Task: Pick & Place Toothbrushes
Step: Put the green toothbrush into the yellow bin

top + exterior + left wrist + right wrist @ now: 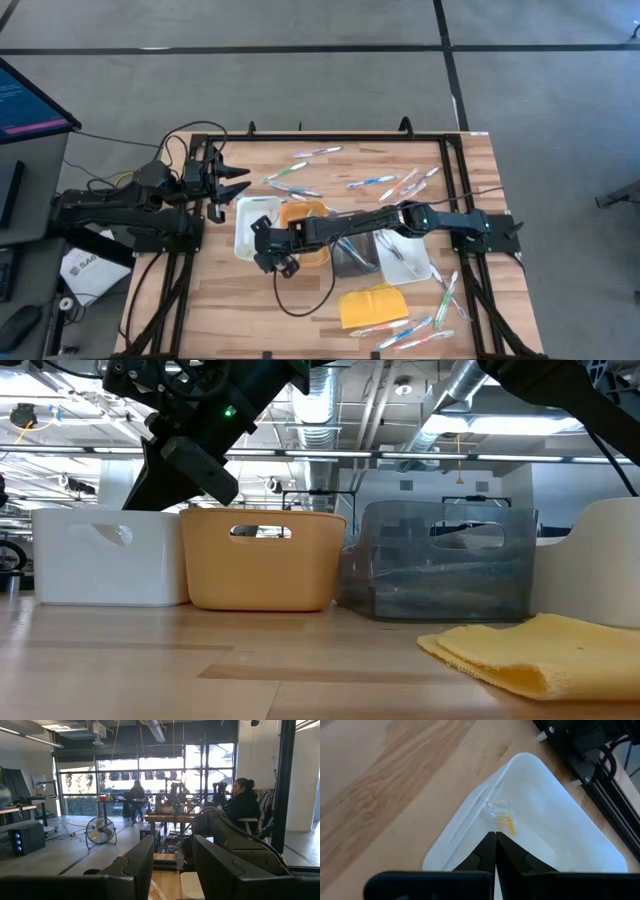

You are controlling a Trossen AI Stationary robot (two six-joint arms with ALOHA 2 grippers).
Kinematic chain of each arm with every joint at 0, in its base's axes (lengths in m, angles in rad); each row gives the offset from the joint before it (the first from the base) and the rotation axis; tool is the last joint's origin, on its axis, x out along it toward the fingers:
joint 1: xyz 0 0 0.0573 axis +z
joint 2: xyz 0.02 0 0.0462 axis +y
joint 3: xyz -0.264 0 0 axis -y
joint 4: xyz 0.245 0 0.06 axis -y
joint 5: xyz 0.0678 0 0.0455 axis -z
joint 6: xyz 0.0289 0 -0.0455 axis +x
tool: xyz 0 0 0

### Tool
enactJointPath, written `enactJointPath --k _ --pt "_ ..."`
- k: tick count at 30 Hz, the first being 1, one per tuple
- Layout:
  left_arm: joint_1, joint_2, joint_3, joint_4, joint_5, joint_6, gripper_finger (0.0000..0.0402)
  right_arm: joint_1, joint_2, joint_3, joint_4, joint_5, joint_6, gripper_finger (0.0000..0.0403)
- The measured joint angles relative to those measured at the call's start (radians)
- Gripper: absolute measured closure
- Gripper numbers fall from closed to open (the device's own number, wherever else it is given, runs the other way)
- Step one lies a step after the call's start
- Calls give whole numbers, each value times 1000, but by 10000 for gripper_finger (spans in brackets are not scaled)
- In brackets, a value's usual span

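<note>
My right gripper [496,840] is shut and points down into the white tray [555,820] at the left end of the tray row [247,215]. Just beyond its tips, a small clear and orange-yellow piece shows by the tray's wall. I cannot make out what it is. Toothbrushes lie loose on the table: some at the far side [372,181], some at the near right [446,292]. My left gripper [236,181] waits open at the table's far left, raised and holding nothing. My right gripper comes from above, slanting down into the white tray. Its shut tips [495,836] stand right at the clear and orange-yellow piece. I cannot tell whether they touch it.
An orange tray [308,214], a grey tray [356,254] and a second white tray [408,258] stand in a row to the right of the first. A yellow cloth [371,305] lies near the front edge. A black cable [300,300] hangs in a loop from my right arm.
</note>
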Motion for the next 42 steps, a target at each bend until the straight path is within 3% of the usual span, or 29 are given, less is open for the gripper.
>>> enactJointPath --k 16,20,29,42 --pt "0 0 0 0 0 1 271 -4 -6 0 -18 25 8 403" --pt "0 0 0 0 0 1 271 -4 -59 0 -37 76 -9 403" --pt "0 0 0 0 0 2 271 -24 -233 0 -139 76 54 403" --pt "0 0 0 13 0 2 271 -93 -407 0 -465 -137 327 403"
